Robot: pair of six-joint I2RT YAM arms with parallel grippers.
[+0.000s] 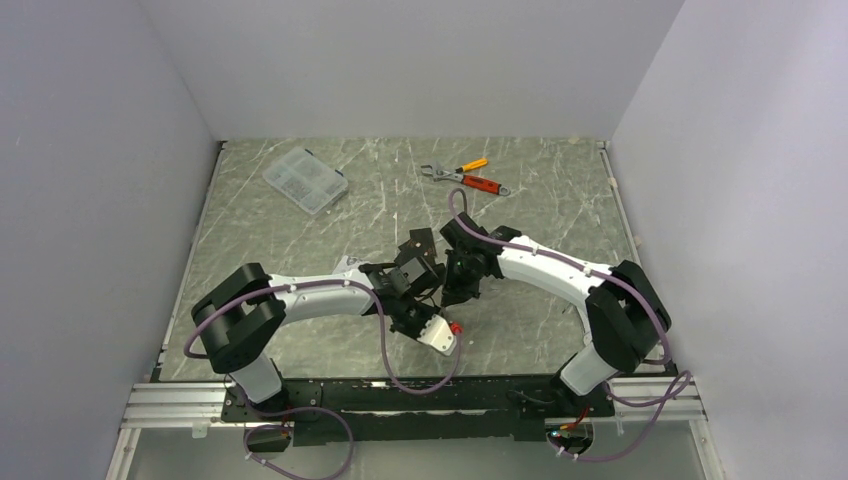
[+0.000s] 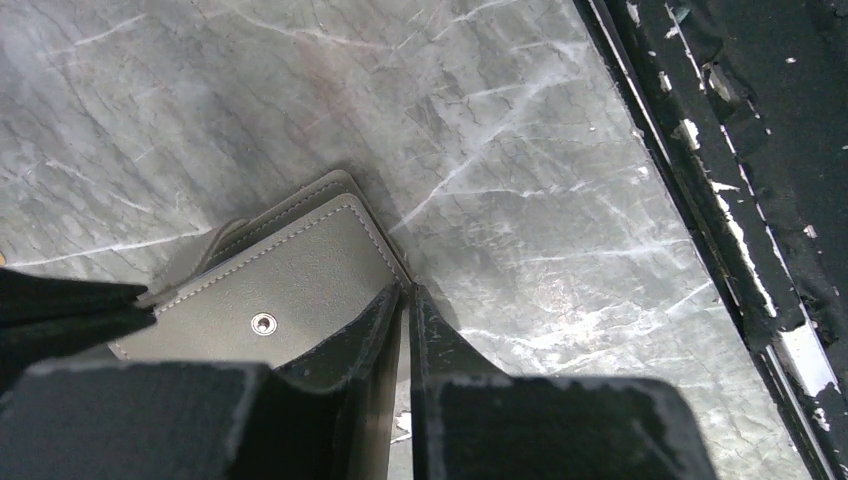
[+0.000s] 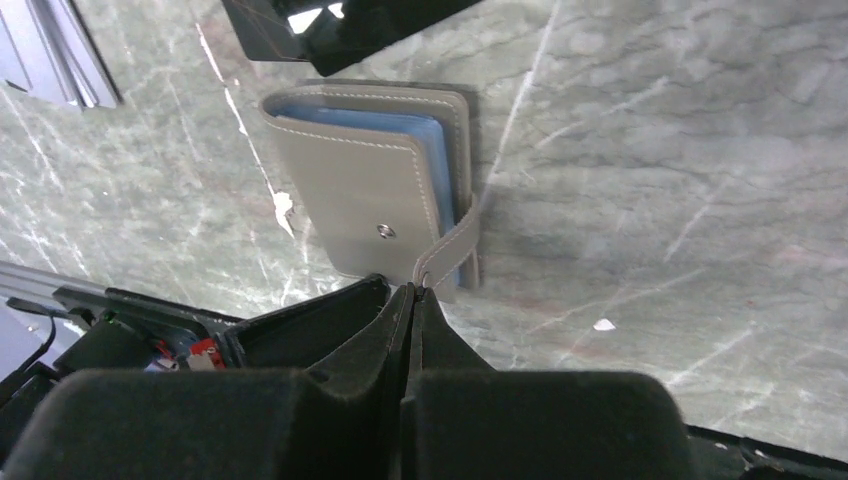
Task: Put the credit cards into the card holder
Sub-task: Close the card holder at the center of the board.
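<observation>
1. One card holder [image 3: 360, 190] lies folded at the middle of the counter [image 3: 650, 150].
2. Shut, the right hand [image 3: 415, 290] pinches its snap tab [image 3: 455, 245], holder at 12 o'clock.
3. Nearly shut, the left hand [image 2: 405, 295] nips a cover edge.

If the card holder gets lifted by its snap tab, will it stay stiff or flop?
Probably floppy: the snap tab is a thin strap curving round the card holder, so the body would likely dangle and swing. With the tab off its stud, it may gape open. It seems light: thin and soft-looking, with stitched edges.
</observation>
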